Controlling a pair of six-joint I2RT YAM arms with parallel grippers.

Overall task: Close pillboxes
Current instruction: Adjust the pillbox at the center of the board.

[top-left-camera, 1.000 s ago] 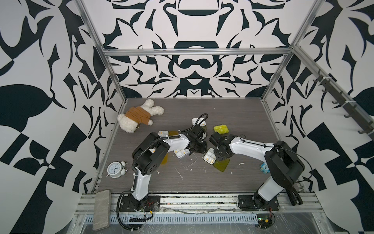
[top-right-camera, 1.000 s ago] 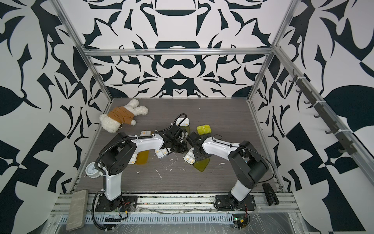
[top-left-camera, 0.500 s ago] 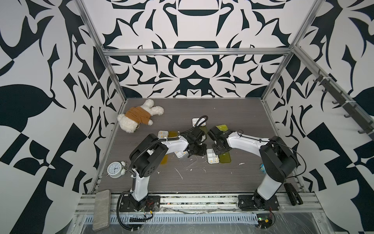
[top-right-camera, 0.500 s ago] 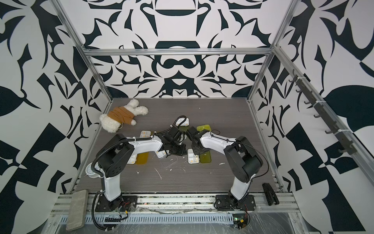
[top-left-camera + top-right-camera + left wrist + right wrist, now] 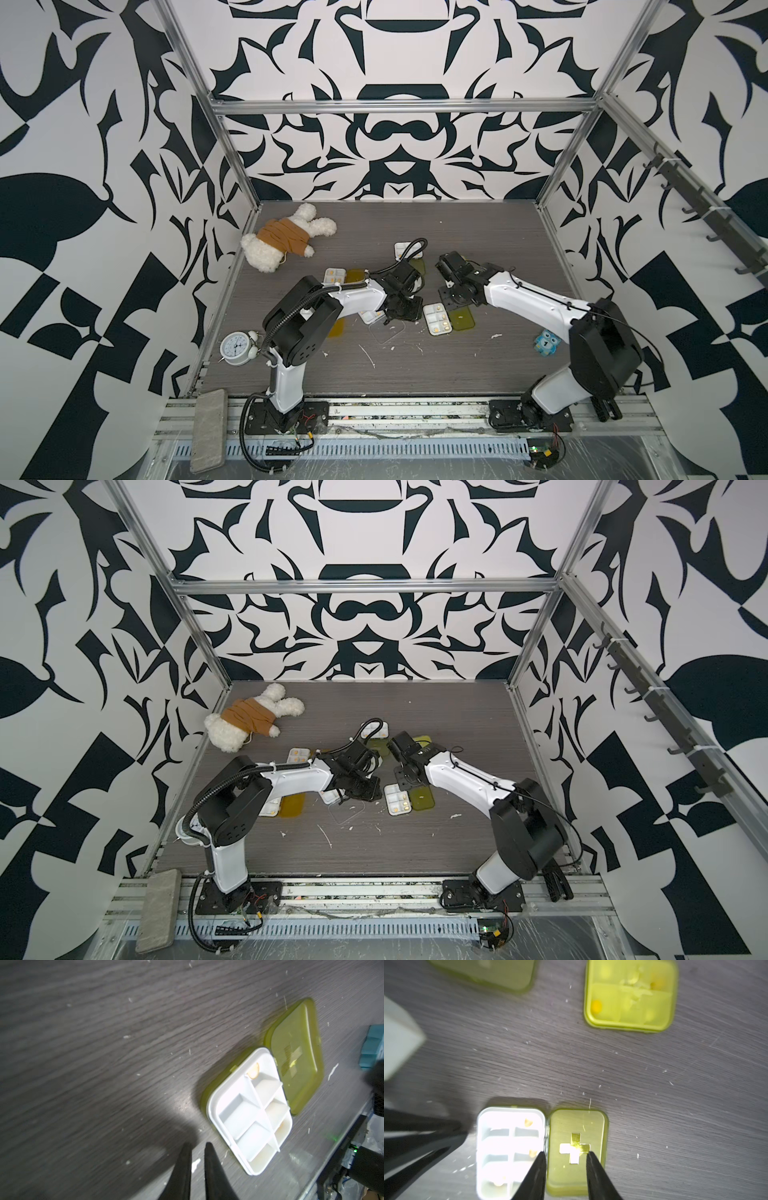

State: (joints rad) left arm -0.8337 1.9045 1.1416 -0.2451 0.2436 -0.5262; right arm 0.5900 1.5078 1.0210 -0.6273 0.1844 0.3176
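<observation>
An open pillbox lies mid-table in both top views, its white tray point(image 5: 436, 319) beside its flat yellow-green lid point(image 5: 462, 322). My right gripper point(image 5: 565, 1154) hangs open several centimetres above that lid point(image 5: 577, 1147), holding nothing. My left gripper point(image 5: 197, 1147) is only a narrow slit open and empty, just left of the same tray point(image 5: 249, 1109). A closed yellow-green pillbox point(image 5: 630, 995) sits farther back. Other open pillboxes lie at the back point(image 5: 406, 249), left of centre point(image 5: 334, 274) and under the left arm point(image 5: 370, 318).
A plush bunny point(image 5: 286, 239) lies at the back left. The white dial clock point(image 5: 237, 347) stands at the left edge. The blue owl toy point(image 5: 547, 343) sits by the right arm. An amber lid point(image 5: 337, 328) lies under the left arm. White crumbs dot the wood.
The open yellow-green pillbox has turned square to the table. The right gripper has drawn back toward the rear, over its lid. The left gripper has hardly moved.
</observation>
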